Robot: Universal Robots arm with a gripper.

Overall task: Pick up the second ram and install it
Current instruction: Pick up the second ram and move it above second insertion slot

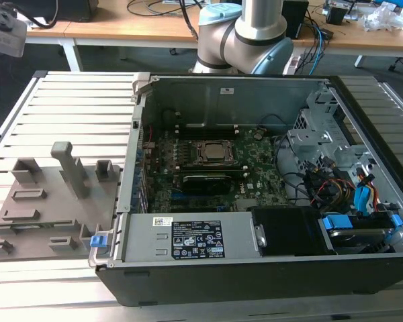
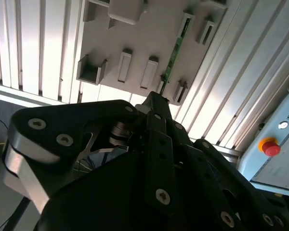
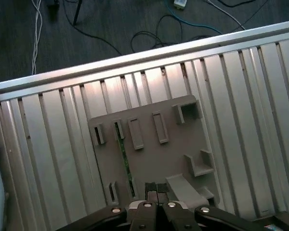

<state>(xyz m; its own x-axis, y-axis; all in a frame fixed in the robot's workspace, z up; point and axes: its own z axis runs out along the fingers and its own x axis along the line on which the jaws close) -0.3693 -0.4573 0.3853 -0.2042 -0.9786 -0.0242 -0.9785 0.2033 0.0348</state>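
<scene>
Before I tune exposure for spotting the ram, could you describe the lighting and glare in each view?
In the second wrist view the table slats glare almost white and the gripper is a dark backlit mass, yet the second ram shows green; in the first wrist view light is softer, brightest along the table's rim; in the exterior view the computer case interior is shaded.
</scene>
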